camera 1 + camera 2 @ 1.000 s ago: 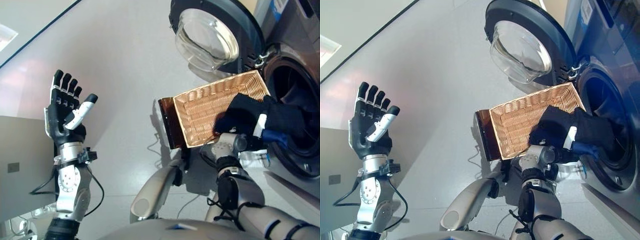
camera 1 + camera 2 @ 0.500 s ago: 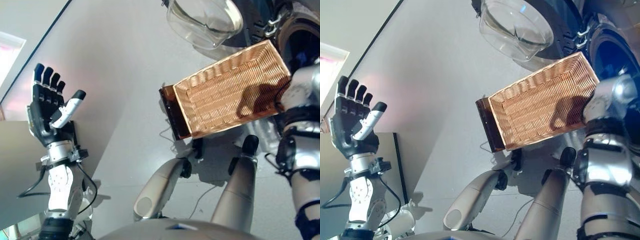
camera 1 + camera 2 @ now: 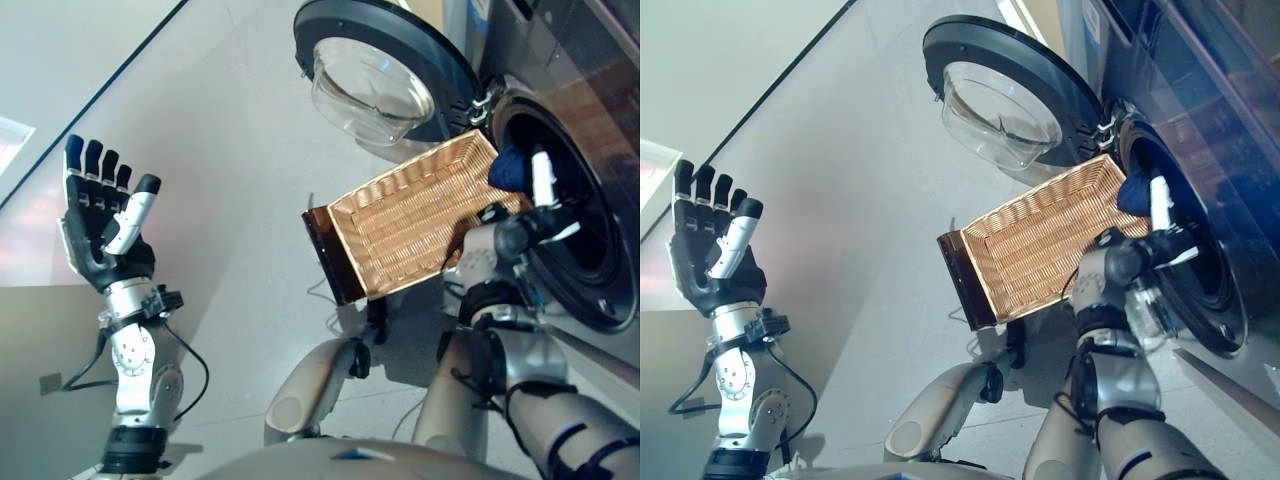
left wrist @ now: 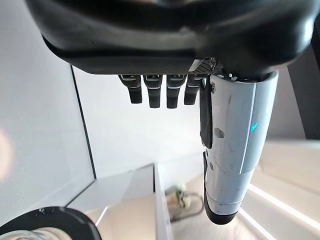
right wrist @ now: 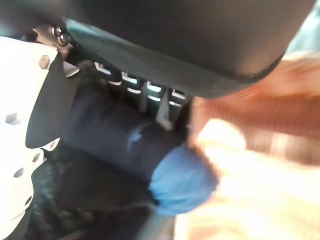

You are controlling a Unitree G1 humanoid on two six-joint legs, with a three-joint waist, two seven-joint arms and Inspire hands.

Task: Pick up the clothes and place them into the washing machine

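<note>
At the right of the frame the right hand (image 3: 525, 225) is reaching into the round opening of the washing machine (image 3: 590, 150), its fingers opening around a dark blue cloth (image 3: 510, 168), as the right wrist view is showing, with the white thumb lying along the bundle. The cloth is sitting at the mouth of the drum, just above the far corner of the wicker basket (image 3: 405, 225), which is lying tilted in the middle of the frame with its far end against the machine's front. The machine's door (image 3: 385, 75) is hanging open at the upper middle. At the left of the frame the left hand (image 3: 100, 215) is standing raised over the grey floor (image 3: 230, 180), fingers straight and spread, holding nothing.
</note>
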